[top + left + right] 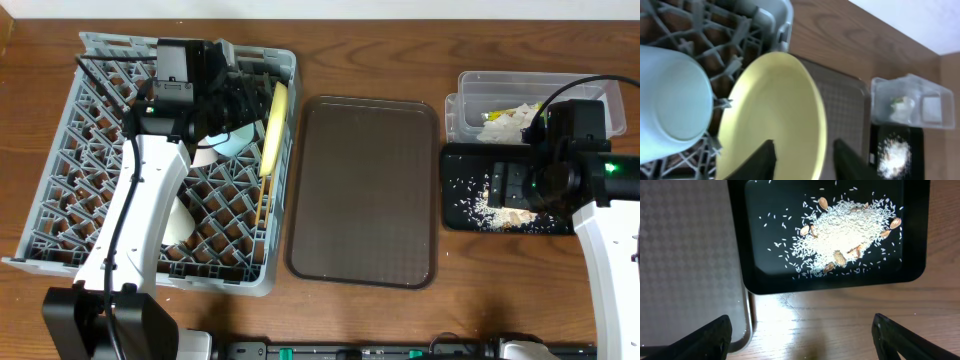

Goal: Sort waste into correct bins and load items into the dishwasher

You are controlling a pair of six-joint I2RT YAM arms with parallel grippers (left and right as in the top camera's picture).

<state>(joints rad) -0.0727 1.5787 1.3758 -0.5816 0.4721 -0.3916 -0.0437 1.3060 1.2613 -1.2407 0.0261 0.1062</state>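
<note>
Looking across the brown wooden table [380,50], we see the grey dish rack [95,60] at its left, the yellow plate [775,110] standing on edge in it beside the light blue bowl [670,95]. Our left tool [804,146] hangs partly open at the plate's rim, gripping nothing. The brown serving tray [365,190] lies mid-table. The clear tub [590,90] holds crumpled white paper [505,128]; the black tray [765,230] holds rice scraps [840,230]. Our right tool [801,322] is spread wide and empty just beside that tray
</note>
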